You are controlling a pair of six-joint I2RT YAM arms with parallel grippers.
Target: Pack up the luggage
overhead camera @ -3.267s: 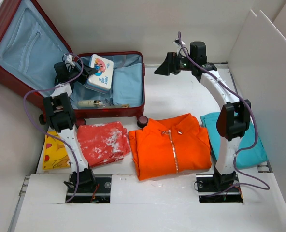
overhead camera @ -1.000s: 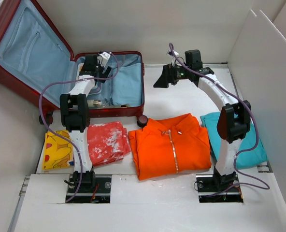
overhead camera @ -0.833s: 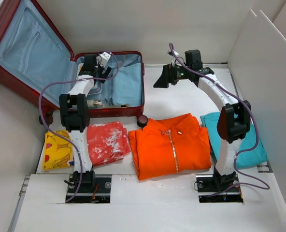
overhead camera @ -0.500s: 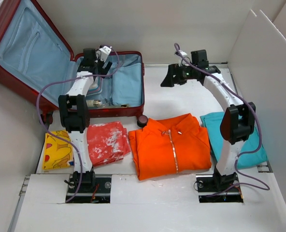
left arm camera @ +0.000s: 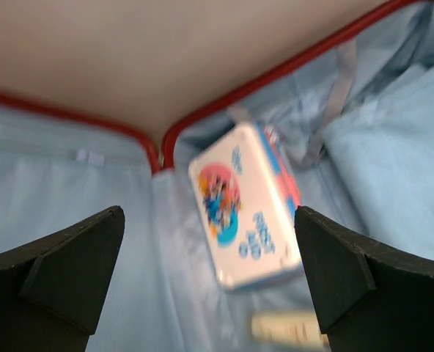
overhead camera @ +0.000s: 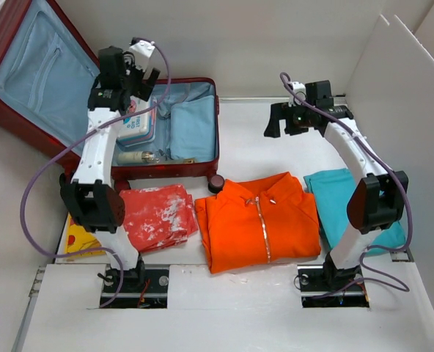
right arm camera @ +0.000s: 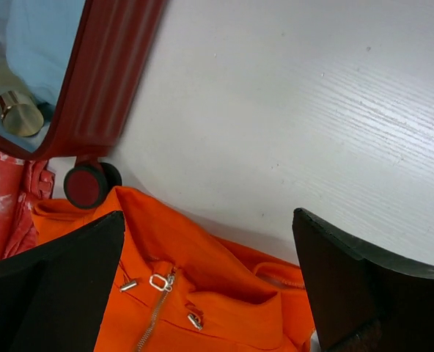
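Luggage (overhead camera: 171, 170) laid open at upper left, lid propped back for access. White cartoon-print box (left arm camera: 243, 213) lodged at hinge side, room left for clothes. Left pincer (left arm camera: 208, 214) spread, empty, above it. Right pincer (right arm camera: 207, 214) spread, empty, held over bare table behind orange jacket (right arm camera: 166, 293), likely next pick.

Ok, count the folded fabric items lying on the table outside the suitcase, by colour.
Orange zip jacket: 1
Red and white garment: 1
Teal garment: 1
Yellow patterned cloth, partly behind the left arm: 1
Total: 4
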